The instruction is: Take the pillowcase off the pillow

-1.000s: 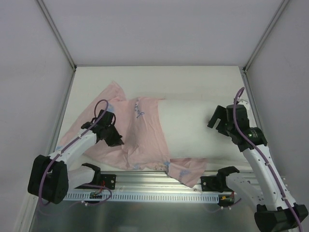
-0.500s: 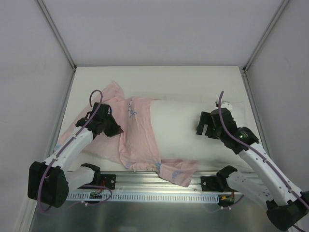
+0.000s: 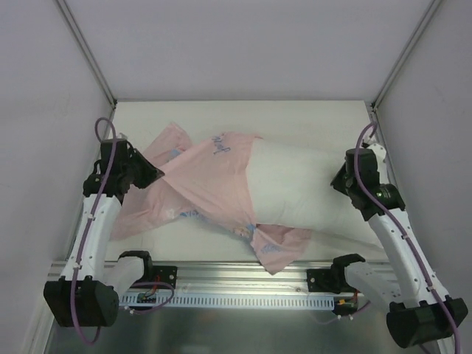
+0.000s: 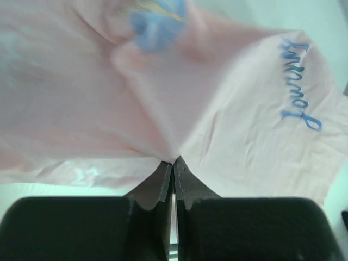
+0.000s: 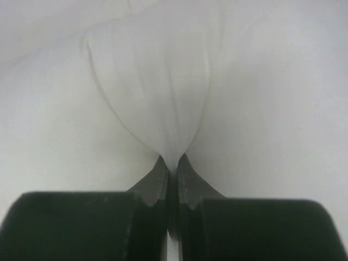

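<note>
— Starting with the desk (image 3: 221,118): pale, bearing a plump white pillow (image 3: 302,193) laid crosswise at the middle, right end bare, left end tucked inside the pillowcase (image 3: 214,181).

— Agreed. Worth noting the pillowcase next: pink, with blue script and faint blue patches, drawn taut toward the left from the covered part of the pillow, spread loose and creased over the left part of the desk, with one corner reaching the near edge.

— Seen closer from the left wrist: same pink cloth, blue script at the right, a blurred blue patch at the top.

— Now the left gripper (image 4: 173,163): jaws closed tight on a pinch of pink cloth, with folds fanning out from the tips. Up near the left edge of the desk from above.

— And the right gripper (image 5: 171,163): jaws pressed together on a fold of the pillow's white cloth, puckered into a fan just past the tips. Sitting at the bare right end of the pillow.

— Well apart from each other, then, with pillow and pillowcase stretched between
</note>
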Controlling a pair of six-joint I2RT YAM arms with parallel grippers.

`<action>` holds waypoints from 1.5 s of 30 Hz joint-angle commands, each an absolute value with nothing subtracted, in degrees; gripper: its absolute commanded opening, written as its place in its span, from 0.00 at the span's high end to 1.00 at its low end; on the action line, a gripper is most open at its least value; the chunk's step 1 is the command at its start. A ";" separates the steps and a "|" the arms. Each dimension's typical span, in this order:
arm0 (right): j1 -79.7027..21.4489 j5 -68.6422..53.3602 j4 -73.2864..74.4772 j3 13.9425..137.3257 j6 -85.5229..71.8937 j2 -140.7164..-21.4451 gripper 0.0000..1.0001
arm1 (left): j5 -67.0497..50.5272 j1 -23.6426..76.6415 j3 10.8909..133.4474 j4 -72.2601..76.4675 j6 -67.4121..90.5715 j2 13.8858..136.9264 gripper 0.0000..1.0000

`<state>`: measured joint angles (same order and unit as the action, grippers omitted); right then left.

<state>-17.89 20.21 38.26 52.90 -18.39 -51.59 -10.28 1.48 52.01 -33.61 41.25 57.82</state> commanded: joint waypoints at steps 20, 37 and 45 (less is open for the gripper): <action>15.64 0.71 43.85 63.53 -13.98 -41.14 0.99 | -25.23 -33.31 67.24 -38.85 35.95 61.00 1.00; 15.82 10.81 46.76 65.58 -11.86 -42.53 0.99 | -22.41 -37.08 66.89 -39.81 35.51 61.00 1.00; 16.26 9.59 42.63 61.97 -13.62 -46.67 0.99 | -23.20 -39.02 67.32 -39.81 37.62 61.87 1.00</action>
<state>15.46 7.44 51.75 61.04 -12.34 -47.20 -24.80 -38.37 65.01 -42.22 36.86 62.24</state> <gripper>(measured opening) 0.047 0.006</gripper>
